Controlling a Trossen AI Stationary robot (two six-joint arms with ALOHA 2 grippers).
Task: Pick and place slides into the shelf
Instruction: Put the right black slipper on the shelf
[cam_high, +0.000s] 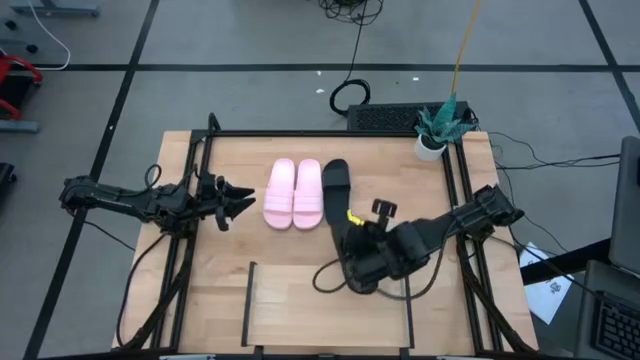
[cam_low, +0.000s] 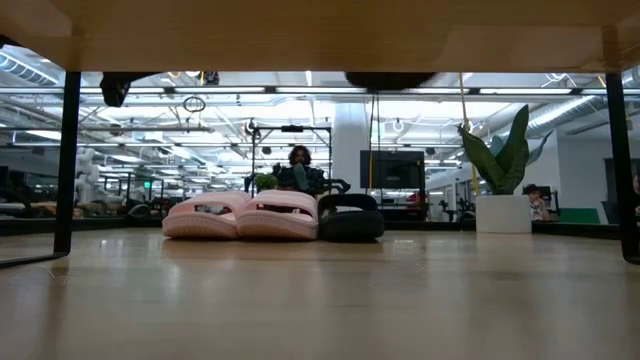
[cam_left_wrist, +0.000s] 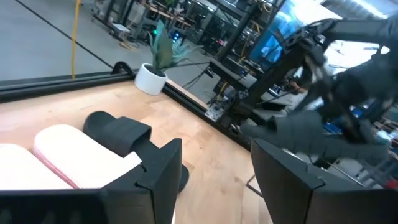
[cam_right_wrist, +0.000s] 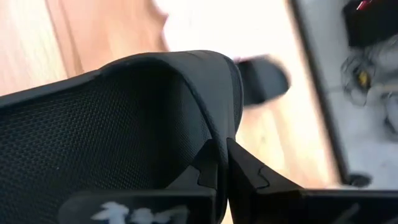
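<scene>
- Near table centre, slightly toward 4 o'clock in the high view, right gripper (cam_high: 358, 262) is clamped on one matte black slip-on slide (cam_high: 352, 252); right wrist view shows the fingers (cam_right_wrist: 214, 163) pinched narrow on the strap edge of that slide (cam_right_wrist: 118, 124), with no real gap between them.
- Grip on the strap edge makes sense: thin lip fits between the fingers and the sole hangs free for setting down. Judgement only.
- Held slide seems lifted off the tabletop; low view shows a dark shape up by the top edge, not on the wood. Cannot tell exact tilt.
- Low flat light-wood shelf board with thin black end rails (cam_high: 330, 310) sits at 6 o'clock of the table; nothing on it yet. All four slides are outside it.
- Held slide is just at the 12 o'clock edge of the shelf, so the carry looks mostly done and placing is next, my guess.
- Pale pink pair of broad-strap slides (cam_high: 293, 193) lies side by side at 12 o'clock of centre, touching each other.
- Second matte black slide (cam_high: 336, 180) lies just beside the pink pair on its 3 o'clock side, flat on the table (cam_high: 230, 250).
- Left gripper (cam_high: 243, 200) waits at 9 o'clock, pointing at the pink pair, fingers about half open, holding nothing; left wrist view shows a clear gap.
- White pot with a green plant (cam_high: 433, 145) stands at the 1 o'clock corner, well apart.
</scene>
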